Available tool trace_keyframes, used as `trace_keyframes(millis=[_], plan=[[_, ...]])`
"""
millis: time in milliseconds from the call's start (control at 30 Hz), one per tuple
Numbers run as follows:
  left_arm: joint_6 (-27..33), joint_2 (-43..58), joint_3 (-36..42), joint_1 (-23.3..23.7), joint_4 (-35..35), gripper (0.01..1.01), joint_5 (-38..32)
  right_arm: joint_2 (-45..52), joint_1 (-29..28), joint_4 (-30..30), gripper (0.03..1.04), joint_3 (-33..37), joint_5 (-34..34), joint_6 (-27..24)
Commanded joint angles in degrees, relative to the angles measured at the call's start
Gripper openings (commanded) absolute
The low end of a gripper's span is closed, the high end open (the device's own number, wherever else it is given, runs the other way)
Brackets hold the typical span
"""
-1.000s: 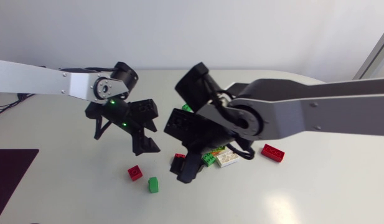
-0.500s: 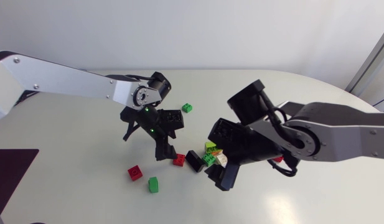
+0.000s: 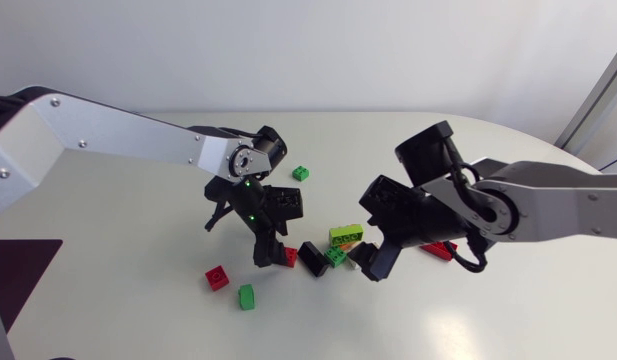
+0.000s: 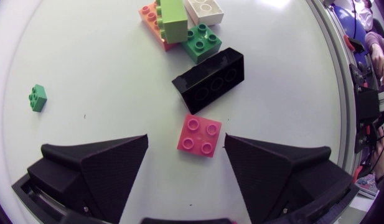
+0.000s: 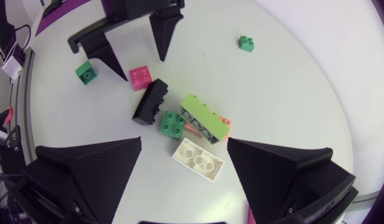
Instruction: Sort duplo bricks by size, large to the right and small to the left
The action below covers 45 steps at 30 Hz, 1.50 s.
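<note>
A small red brick (image 4: 199, 135) lies flat on the table between the wide fingers of my left gripper (image 4: 186, 139), and there is a gap on at least one side. In the head view the left gripper (image 3: 276, 254) stands over that red brick (image 3: 288, 257). Just ahead lies a black long brick (image 4: 209, 79), then a green square brick (image 4: 201, 42), a lime long brick (image 4: 172, 18) and a white brick (image 4: 204, 7). My right gripper (image 5: 185, 144) hangs open above the white brick (image 5: 198, 158), right of the pile in the head view (image 3: 371, 262).
Loose small bricks: a red one (image 3: 217, 278) and a green one (image 3: 247, 296) at the front left, another green one (image 3: 301, 173) farther back. A large red brick (image 3: 440, 248) shows partly under my right arm. An orange brick (image 4: 151, 15) lies under the lime one.
My left arm has swung right and come down around the small red brick, and its fingers have narrowed a little. My right arm has pulled back to the right, uncovering the pile.
</note>
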Motion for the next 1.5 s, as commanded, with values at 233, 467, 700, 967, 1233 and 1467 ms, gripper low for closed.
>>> trace_keyframes(millis=[233, 467, 700, 967, 1233, 1467], plan=[[2.44, -0.5, -4.31, -0.72, -0.37, 0.29, 0.31, 13.57, 0.21, 1.42, 0.96, 10.48, 2.62, -2.36], [3.84, -4.28, -8.35, 1.56, -2.13, 0.284, 1.1, 17.08, -0.06, -0.69, 0.96, 14.34, -0.63, -11.07], [5.51, -9.81, -11.51, 6.48, -4.06, 0.284, 2.16, 21.13, -3.57, -6.23, 0.93, 17.95, -3.62, -18.1], [6.48, -14.82, -15.56, 9.38, -5.38, 0.284, 2.16, 24.2, -5.86, -8.78, 0.76, 16.98, -5.2, -22.67], [7.01, -22.82, -21.09, 10.53, -8.54, 0.285, 2.25, 22.09, -4.8, -5.7, 0.32, 14.17, -5.29, -22.32], [7.18, -26.95, -26.89, 10.26, -9.6, 0.285, 2.33, 17.43, -4.54, -3.5, 0.31, 13.46, -5.2, -19.5]])
